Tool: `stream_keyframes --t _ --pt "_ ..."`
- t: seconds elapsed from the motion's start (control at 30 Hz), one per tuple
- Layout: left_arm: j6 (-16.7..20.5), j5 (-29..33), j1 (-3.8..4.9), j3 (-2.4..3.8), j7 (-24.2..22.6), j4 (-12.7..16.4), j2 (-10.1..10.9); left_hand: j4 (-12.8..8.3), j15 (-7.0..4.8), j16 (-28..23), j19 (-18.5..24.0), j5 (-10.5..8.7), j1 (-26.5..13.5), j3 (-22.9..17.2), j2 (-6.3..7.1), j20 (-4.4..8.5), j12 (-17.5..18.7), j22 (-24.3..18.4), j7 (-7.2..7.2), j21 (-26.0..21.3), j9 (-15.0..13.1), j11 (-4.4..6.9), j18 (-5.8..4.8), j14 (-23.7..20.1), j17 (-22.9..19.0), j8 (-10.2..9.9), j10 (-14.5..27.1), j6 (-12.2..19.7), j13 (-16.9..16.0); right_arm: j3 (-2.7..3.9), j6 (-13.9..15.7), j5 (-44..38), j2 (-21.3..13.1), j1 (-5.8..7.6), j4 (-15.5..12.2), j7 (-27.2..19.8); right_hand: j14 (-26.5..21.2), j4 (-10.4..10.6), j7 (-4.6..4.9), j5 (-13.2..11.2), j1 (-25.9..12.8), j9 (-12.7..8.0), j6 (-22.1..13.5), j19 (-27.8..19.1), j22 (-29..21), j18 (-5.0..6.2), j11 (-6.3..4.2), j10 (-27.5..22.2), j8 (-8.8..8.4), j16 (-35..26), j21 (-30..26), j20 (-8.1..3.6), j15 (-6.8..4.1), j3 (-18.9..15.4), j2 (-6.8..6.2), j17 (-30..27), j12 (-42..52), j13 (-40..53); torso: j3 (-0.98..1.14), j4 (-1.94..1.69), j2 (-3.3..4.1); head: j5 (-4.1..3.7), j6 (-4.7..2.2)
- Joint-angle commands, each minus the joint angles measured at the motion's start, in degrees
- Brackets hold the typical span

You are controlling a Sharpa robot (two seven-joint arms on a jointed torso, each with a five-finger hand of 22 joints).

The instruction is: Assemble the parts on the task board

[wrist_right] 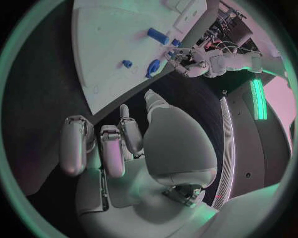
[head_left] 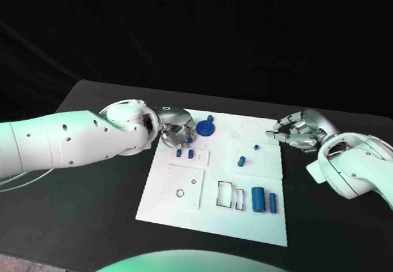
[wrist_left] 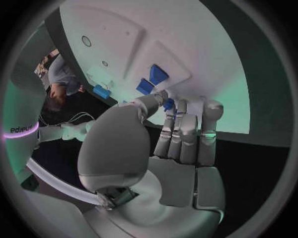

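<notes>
The white task board [head_left: 213,205] lies mid-table. My left hand [head_left: 174,131] hovers over its far left corner and pinches a small blue part [wrist_left: 168,103] between thumb and fingers. Just beyond the fingertips, two small blue parts [head_left: 185,153] stand side by side in a raised plate. A round blue part [head_left: 205,127] lies at the far edge, and a blue peg [head_left: 240,160] stands mid-board. Two blue cylinders [head_left: 264,200] lie near the right edge. My right hand [head_left: 292,133] holds nothing over the black table off the far right corner, fingers loosely bent and apart.
Rectangular slots [head_left: 229,195] and a square plate with a small hole [head_left: 183,187] mark the board's near half. Black table [head_left: 90,191] surrounds the board on all sides. The right wrist view shows the board [wrist_right: 118,44] ahead of my right hand [wrist_right: 118,144].
</notes>
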State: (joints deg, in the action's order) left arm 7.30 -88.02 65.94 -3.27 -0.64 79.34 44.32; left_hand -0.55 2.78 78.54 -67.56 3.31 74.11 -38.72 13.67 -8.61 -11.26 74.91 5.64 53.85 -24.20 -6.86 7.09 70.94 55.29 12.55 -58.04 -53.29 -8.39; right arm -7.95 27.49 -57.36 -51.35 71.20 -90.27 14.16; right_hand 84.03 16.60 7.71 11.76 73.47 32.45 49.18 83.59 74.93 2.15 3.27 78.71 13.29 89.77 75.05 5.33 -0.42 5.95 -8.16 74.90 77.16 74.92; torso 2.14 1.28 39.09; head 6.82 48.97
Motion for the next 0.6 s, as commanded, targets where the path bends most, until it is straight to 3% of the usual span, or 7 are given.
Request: stream_keyframes --t 0.03,0.6 --pt "1.46 0.56 -0.11 -0.03 -1.12 0.26 0.01 0.02 0.02 -0.01 0.3 -0.24 0.39 0.35 -0.18 -0.19 -0.13 5.43 -0.09 -0.26 -0.07 0.01 0.12 -0.52 -0.08 0.4 0.4 -0.58 -0.07 0.0 -0.22 -0.6 0.01 -0.03 -0.01 -0.02 5.8 -0.11 -0.08 0.07 0.27 0.1 0.19 -0.37 8.46 1.17 -0.15 -0.22 0.21 -0.04 -0.28 0.0 -0.39 0.32 -0.01 14.44 0.04 1.73 0.0 -0.01 0.0 0.02 -0.06" --pt "1.89 1.09 -0.18 -0.02 -0.99 0.42 0.29 0.0 0.08 -0.1 0.5 -0.24 0.44 0.39 -0.24 -0.22 -0.18 5.38 -0.07 -0.46 -0.07 -0.06 0.16 -0.81 -0.56 0.47 0.81 -0.85 -0.11 0.0 -0.28 -0.62 0.03 -0.04 0.04 0.08 5.8 -0.11 -0.08 0.07 0.27 0.1 0.19 -0.37 8.46 1.17 -0.15 -0.22 0.21 -0.04 -0.28 0.0 -0.39 0.32 -0.01 14.44 0.04 1.73 0.02 0.01 0.02 0.14 -0.04"
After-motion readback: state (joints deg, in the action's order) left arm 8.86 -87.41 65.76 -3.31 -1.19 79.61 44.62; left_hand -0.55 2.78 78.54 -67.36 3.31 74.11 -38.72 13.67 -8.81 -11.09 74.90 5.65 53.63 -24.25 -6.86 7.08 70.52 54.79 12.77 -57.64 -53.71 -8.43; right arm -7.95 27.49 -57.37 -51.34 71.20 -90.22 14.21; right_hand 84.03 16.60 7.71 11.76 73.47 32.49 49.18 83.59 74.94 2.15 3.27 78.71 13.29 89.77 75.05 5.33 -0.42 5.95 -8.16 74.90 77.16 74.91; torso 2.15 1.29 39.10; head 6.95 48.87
